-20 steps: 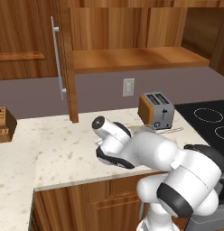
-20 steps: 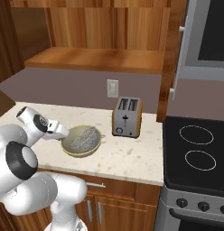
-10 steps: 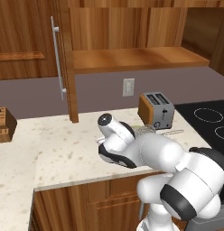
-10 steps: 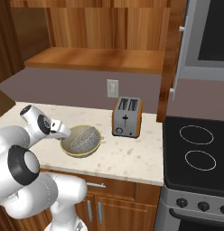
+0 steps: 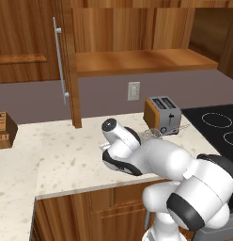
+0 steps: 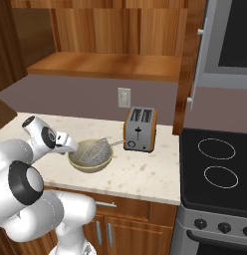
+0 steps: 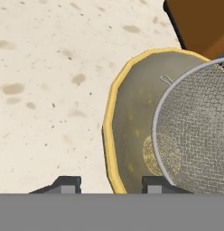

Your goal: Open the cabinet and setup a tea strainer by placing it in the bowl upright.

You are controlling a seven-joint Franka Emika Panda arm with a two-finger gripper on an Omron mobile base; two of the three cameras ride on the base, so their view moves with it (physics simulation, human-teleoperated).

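Jaws have just spread: gripper lets go beside the bowl, strainer resting inside. Light, stiff mesh; grab its rim.

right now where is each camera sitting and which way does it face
Left base view: behind the arm on its left, facing forward and down at the counter and open cabinet; white arm rises lower right.
Right base view: behind on the right, facing the bowl, tea strainer, toaster and stove; arm lower left.
Hand view: on the hand, looking down the gripper at bowl and strainer; dark fingertips at bottom.
Shared: both base views show toaster and counter.
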